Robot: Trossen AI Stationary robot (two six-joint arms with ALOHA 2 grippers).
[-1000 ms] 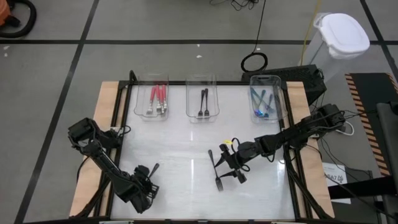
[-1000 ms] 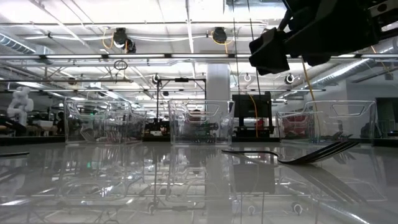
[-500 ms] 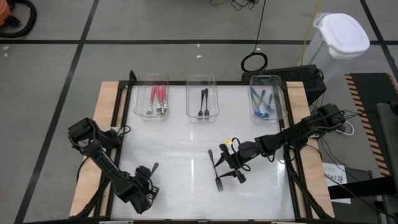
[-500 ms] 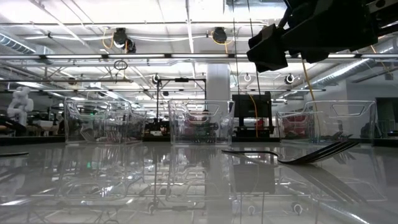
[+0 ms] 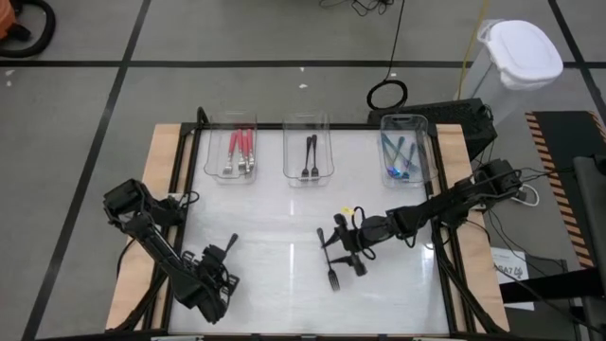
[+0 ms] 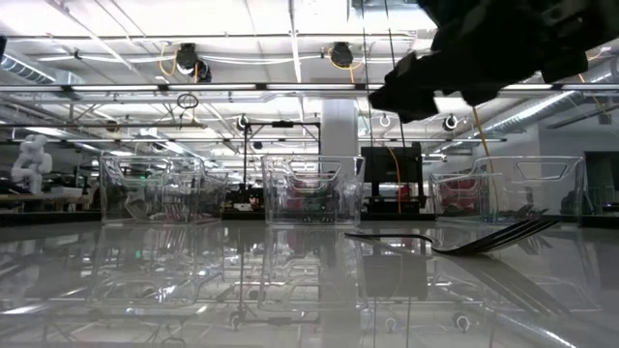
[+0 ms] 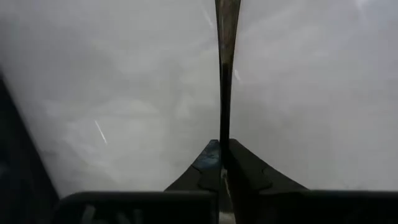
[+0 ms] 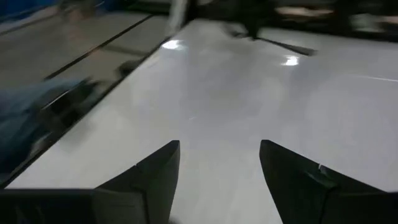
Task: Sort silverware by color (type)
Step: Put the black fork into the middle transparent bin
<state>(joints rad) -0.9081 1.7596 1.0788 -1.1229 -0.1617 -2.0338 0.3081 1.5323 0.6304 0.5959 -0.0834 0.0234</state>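
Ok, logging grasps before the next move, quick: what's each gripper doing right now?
Left gripper: shut on a black fork, near the table's front left.
Right gripper: open, holding nothing, above the black fork on the table.

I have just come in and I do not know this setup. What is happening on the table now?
Two robot arms are sorting forks by handle colour into three clear trays at the table's far edge: red forks, black ones, blue ones. The left gripper, near the front left corner, has its jaws shut on a black fork. The right gripper hangs with jaws open over the table's middle, well above another black fork lying on the table.
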